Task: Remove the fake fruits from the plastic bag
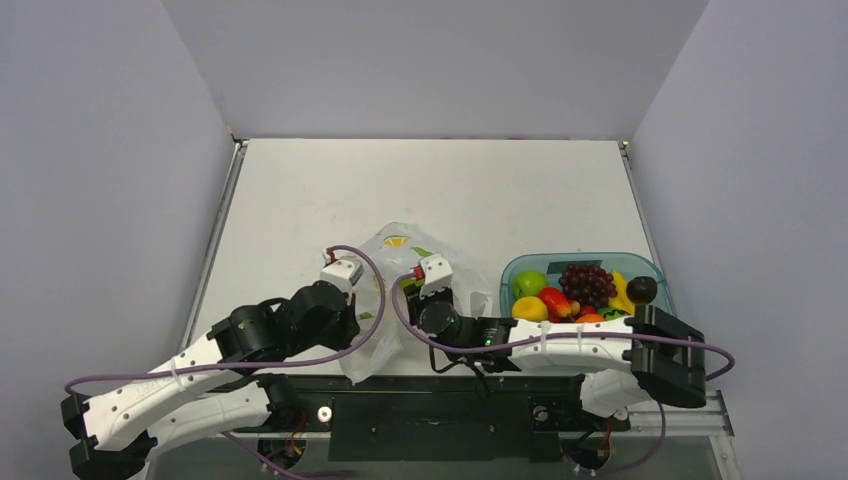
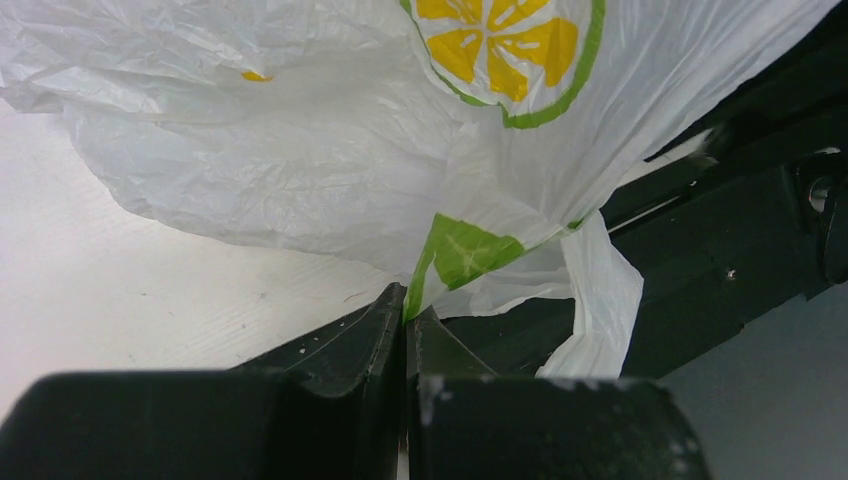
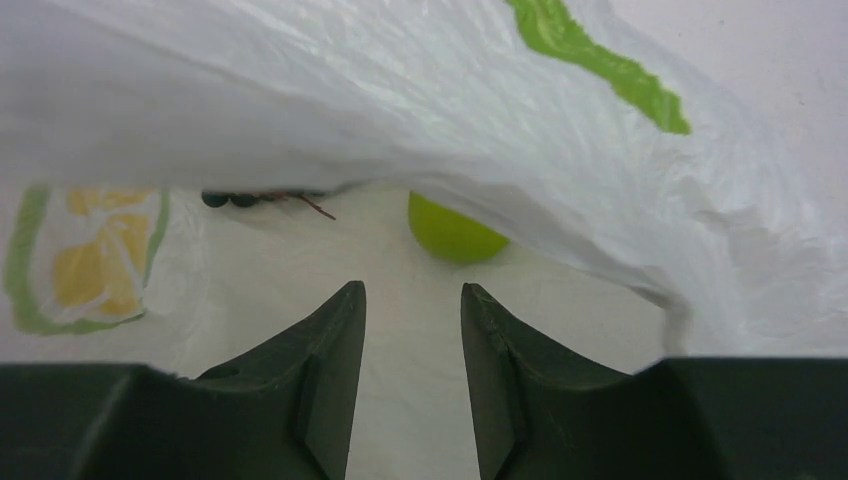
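The white plastic bag (image 1: 405, 248) with lemon-slice print lies crumpled at the table's near middle, one end hanging over the front edge. My left gripper (image 2: 405, 300) is shut on a thin fold of the bag (image 2: 300, 180) by a green leaf print; from above it (image 1: 352, 300) is at the bag's left side. My right gripper (image 3: 412, 295) is open and empty at the bag's mouth, under a lifted flap of the bag (image 3: 400, 110). A round green fruit (image 3: 455, 230) lies just ahead of its fingertips. Dark grapes (image 3: 228, 200) peek out at the left.
A teal see-through tray (image 1: 512, 268) stands right of the bag and holds a green apple (image 1: 528, 282), a lemon (image 1: 528, 308), purple grapes (image 1: 588, 283), strawberries (image 1: 555, 300), a banana (image 1: 622, 292) and a dark round fruit (image 1: 642, 290). The right arm lies along the front edge.
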`<action>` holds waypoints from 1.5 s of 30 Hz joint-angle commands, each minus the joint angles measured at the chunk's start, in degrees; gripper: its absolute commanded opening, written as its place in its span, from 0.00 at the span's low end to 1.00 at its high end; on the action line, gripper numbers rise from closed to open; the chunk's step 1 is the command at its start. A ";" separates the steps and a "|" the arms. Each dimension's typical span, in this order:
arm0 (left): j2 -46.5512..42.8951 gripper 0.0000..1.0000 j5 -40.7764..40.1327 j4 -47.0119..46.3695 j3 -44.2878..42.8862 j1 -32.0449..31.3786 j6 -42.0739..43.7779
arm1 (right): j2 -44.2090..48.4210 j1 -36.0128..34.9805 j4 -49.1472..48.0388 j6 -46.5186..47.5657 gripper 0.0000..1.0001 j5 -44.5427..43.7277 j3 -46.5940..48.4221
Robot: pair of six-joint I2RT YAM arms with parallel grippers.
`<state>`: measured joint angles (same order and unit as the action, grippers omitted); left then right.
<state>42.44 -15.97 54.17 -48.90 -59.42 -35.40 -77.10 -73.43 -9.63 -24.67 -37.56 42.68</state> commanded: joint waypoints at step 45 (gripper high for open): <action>2.99 0.00 -3.16 -0.57 -0.83 -3.82 -1.51 | -32.34 12.52 -21.31 7.25 0.25 1.56 12.98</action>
<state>45.08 -18.20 54.28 -48.88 -62.61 -36.88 -112.16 -61.14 -30.33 -19.49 -38.13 56.47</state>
